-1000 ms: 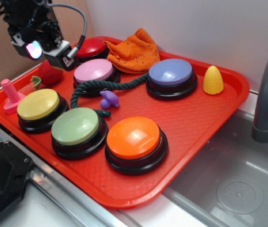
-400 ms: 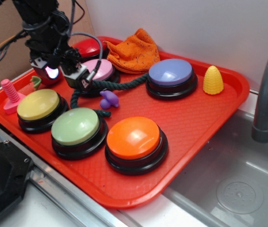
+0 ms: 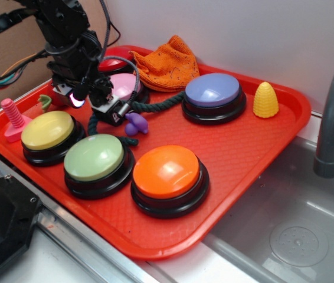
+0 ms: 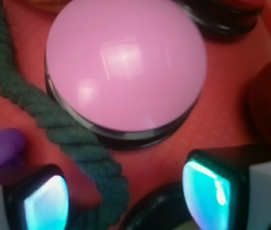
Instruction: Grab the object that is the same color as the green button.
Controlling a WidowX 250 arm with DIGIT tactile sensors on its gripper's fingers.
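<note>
End effector [image 4: 126, 191] over the rope [image 4: 54, 124]

Fingers spread, empty; the rope runs diagonally between them, nearer the left pad [image 4: 44, 201].

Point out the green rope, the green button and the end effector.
green rope [image 4: 63, 129]: wrist view, on the twisted strand beside the pink button.
green button [image 3: 94, 156]: exterior view, on the middle of its dome.
end effector [image 4: 126, 196]: wrist view, midway between the two glowing fingertips.
</note>
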